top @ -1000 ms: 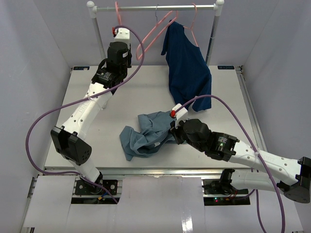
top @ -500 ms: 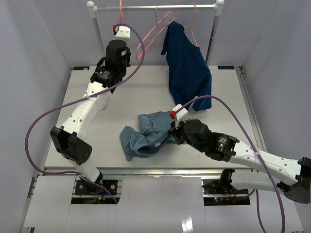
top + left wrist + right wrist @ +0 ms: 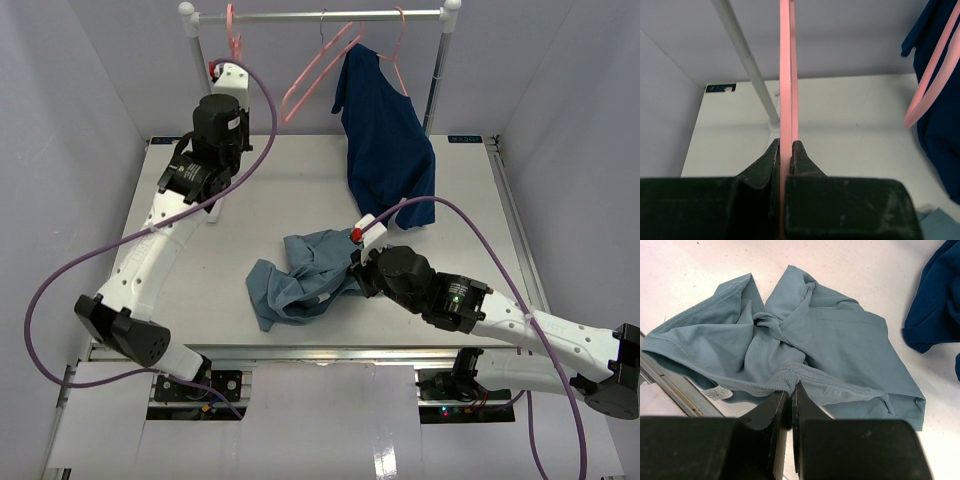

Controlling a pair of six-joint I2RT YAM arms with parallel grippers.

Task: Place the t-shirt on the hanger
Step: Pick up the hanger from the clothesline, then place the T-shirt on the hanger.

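Observation:
The blue-grey t-shirt [image 3: 298, 277] lies crumpled on the white table, near the front. My right gripper [image 3: 352, 270] is shut on a fold of its ribbed collar [image 3: 790, 376]; the rest of the shirt [image 3: 830, 340] lies bunched and folded beyond the fingers. My left gripper [image 3: 230, 55] is raised to the left end of the clothes rail and is shut on the thin pink hanger [image 3: 232, 25]. That hanger runs as an upright pink strip [image 3: 785, 75] out of the closed jaws of the left gripper [image 3: 785, 147]. Its hook is at the rail.
A second pink hanger [image 3: 315, 70] hangs tilted at mid-rail [image 3: 932, 75]. A dark navy shirt [image 3: 385, 140] hangs on a third hanger [image 3: 400, 45], its hem on the table [image 3: 935, 305]. The rack's left post [image 3: 207, 90] stands beside my left gripper [image 3: 747, 65].

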